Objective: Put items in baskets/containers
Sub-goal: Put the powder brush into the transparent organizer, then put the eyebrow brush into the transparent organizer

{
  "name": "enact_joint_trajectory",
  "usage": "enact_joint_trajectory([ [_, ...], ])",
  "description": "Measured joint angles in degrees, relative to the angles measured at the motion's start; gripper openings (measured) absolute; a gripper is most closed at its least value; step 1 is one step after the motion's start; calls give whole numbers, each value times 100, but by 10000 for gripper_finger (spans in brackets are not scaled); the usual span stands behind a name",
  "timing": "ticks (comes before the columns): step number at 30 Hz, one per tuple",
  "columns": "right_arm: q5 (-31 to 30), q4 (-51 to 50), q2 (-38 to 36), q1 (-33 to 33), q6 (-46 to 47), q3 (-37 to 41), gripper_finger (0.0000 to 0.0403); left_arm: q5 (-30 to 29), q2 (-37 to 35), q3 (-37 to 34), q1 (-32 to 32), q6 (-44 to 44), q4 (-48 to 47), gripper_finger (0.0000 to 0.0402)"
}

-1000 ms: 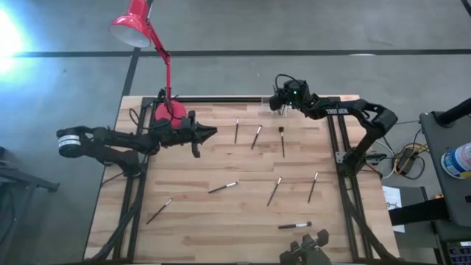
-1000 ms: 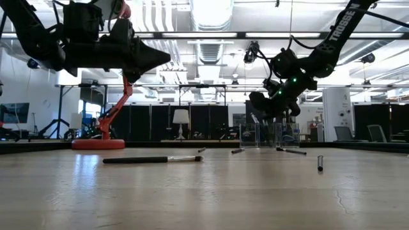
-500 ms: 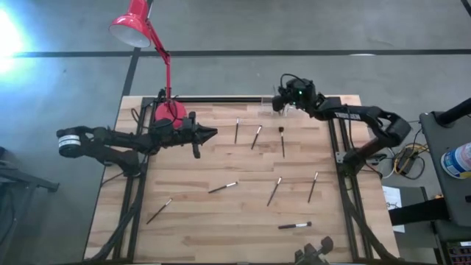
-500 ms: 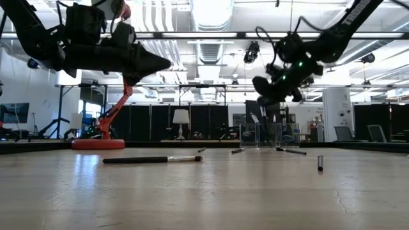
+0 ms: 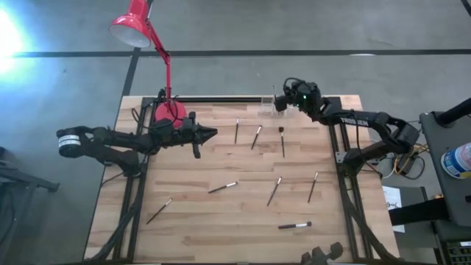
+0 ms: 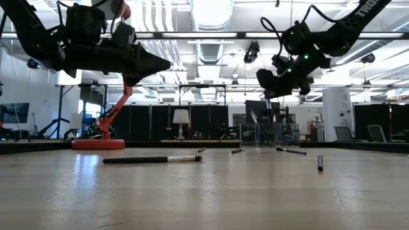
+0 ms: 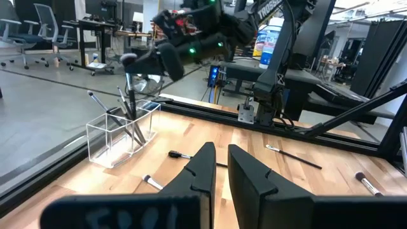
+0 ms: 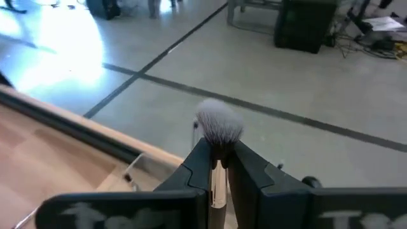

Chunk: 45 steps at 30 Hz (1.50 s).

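Only the right wrist view shows the right gripper (image 8: 219, 166) clamped on a grey-tipped brush (image 8: 219, 124). The clear organiser (image 5: 269, 105) sits just below it. The left gripper (image 5: 211, 133), nearly closed and empty, hovers well apart.

A red desk lamp (image 5: 140, 33) stands on the wooden table (image 5: 199, 221) at its far-left corner — base (image 5: 168, 112) on the boards, shade leaning out beyond the edge. Office chairs (image 7: 38, 25) sit in the room behind.
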<state>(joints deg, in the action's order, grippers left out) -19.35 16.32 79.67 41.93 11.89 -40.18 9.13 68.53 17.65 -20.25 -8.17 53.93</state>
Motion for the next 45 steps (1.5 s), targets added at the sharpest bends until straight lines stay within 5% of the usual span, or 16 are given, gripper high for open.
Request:
enact_joint_trajectory([
  [6, 553, -1096, 444, 298, 411, -694, 25, 2, 0, 9, 2, -39, 2, 35],
  [16, 635, -1875, 968, 295, 644, -1260, 62, 2, 0, 7, 4, -92, 0, 35],
  [29, 909, -2262, 703, 218, 309, -1510, 103, 2, 0, -8, 4, -108, -24, 35],
  [37, 207, -2304, -154, -837, 531, -693, 18, 2, 0, -11, 0, -106, -87, 35],
  [45, -580, -2461, -683, -2488, 2154, 246, 11, 2, 0, -11, 4, -106, -98, 35],
])
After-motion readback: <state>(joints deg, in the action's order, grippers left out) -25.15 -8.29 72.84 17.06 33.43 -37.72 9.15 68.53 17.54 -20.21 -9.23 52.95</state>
